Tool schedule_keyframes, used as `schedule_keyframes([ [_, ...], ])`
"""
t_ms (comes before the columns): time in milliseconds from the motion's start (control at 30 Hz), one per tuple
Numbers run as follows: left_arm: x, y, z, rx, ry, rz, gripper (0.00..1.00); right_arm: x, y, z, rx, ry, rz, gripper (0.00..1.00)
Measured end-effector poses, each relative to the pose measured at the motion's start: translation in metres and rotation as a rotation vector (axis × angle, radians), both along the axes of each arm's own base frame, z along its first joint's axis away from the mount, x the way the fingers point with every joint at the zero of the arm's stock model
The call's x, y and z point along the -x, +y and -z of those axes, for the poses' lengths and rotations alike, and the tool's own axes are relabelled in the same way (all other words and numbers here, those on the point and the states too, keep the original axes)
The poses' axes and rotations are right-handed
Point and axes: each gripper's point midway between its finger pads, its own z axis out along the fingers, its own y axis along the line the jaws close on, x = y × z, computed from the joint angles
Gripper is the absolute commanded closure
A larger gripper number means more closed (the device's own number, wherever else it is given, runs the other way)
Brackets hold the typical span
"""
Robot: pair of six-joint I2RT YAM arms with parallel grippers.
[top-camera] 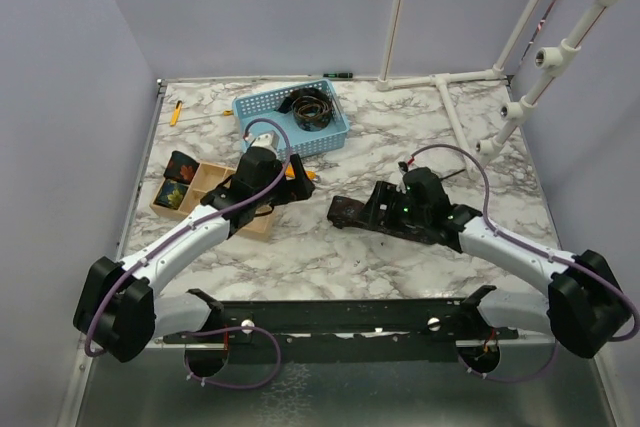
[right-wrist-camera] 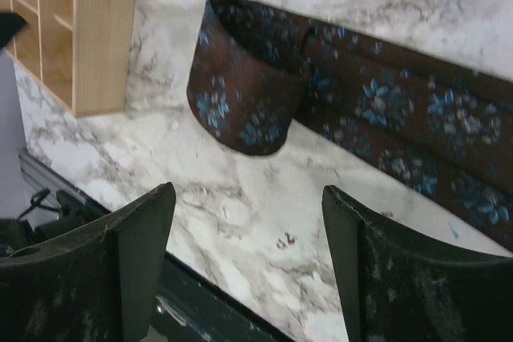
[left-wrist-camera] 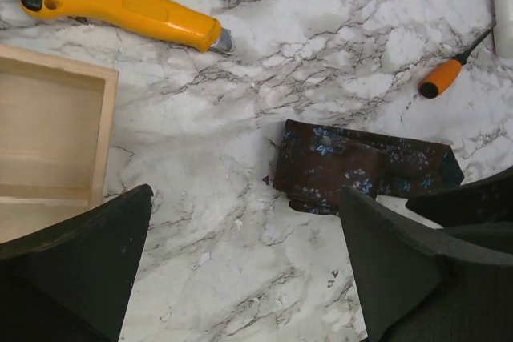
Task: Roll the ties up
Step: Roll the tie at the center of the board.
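**A:** Where's the tie point(top-camera: 345, 213) at?

**B:** Pretty much dead centre of the top view, lying on the marble table point(top-camera: 420, 117). Its long axis runs left-right, and the curled end points left at the wooden box point(top-camera: 212, 179).

**A:** Claws?

**B:** Left gripper point(left-wrist-camera: 244, 198) and right gripper point(right-wrist-camera: 248, 198) are both spread wide, gripping nothing.

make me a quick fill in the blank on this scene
1. The loose tie has ___ flowers.
2. The knife is ___.
3. A coiled tie lies in the blue ___.
4. The left gripper and right gripper are both ___.
Missing: blue; yellow; basket; open.
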Motion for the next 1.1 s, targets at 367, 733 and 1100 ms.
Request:
schedule_keyframes([
  [367, 0.009, -0.033, 0.025, 0.166, 0.048, 0.185, 0.02, -0.042, 0.016, 0.028, 0.093, 0.06, 0.066, 0.36],
  [733, 0.013, -0.04, 0.053, 0.151, 0.127, 0.232, 0.05, -0.049, 0.002, 0.037, 0.165, 0.044, 0.122, 0.49],
  [1100, 0.021, -0.038, 0.068, 0.137, 0.157, 0.249, 0.09, -0.042, -0.023, 0.049, 0.227, 0.038, 0.174, 0.6],
])
